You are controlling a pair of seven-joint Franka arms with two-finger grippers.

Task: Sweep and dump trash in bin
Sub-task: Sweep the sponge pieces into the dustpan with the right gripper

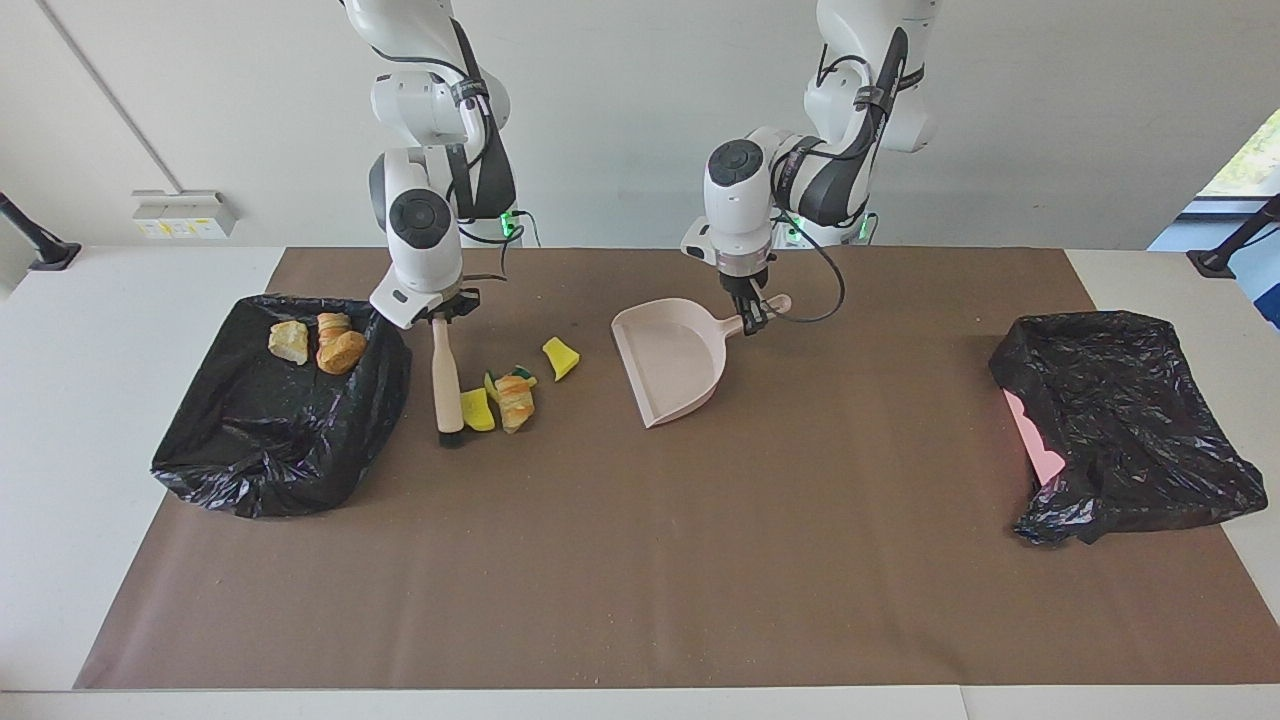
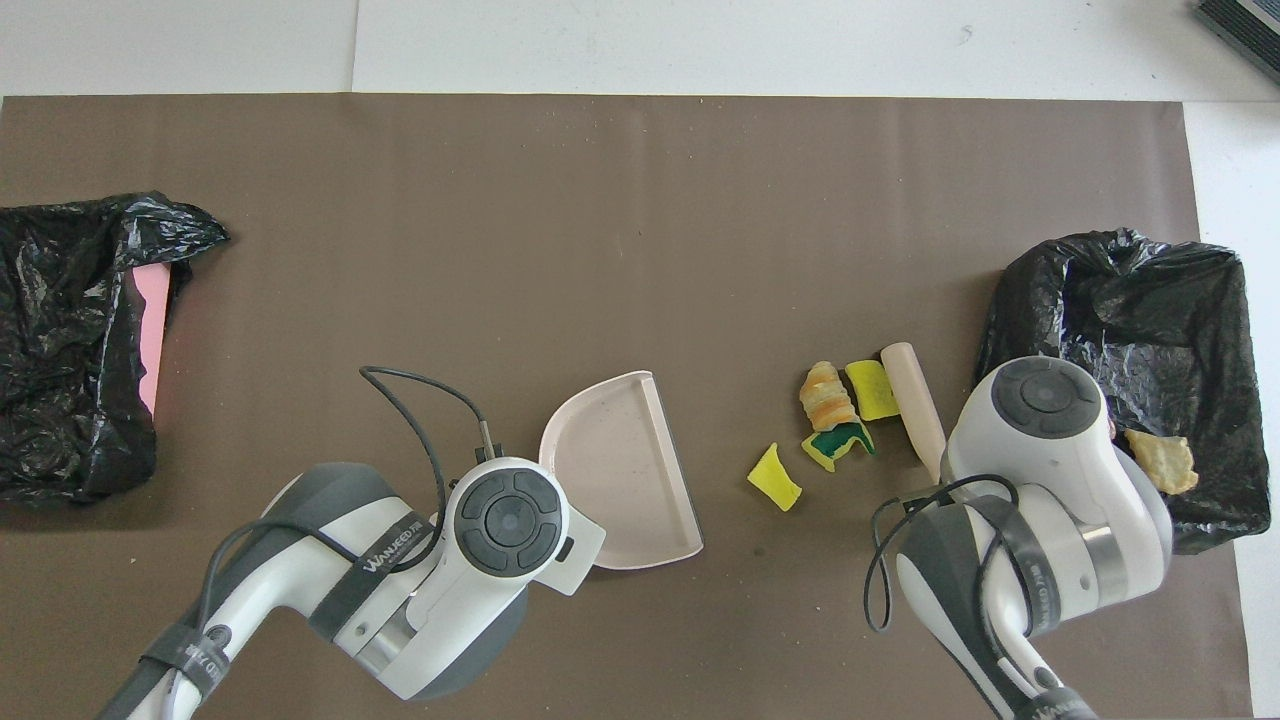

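My right gripper is shut on the beige hand brush, whose bristles rest on the mat against a yellow sponge bit. More trash lies beside it: a striped roll, a green-backed sponge and another yellow bit. My left gripper is shut on the handle of the pale pink dustpan, which lies flat with its mouth toward the trash. The black-lined bin at the right arm's end holds crusty lumps. In the overhead view both grippers are hidden under their wrists.
A second black-bagged bin with a pink edge showing sits at the left arm's end of the brown mat. Fine crumbs dot the mat. A cable loops from the left wrist.
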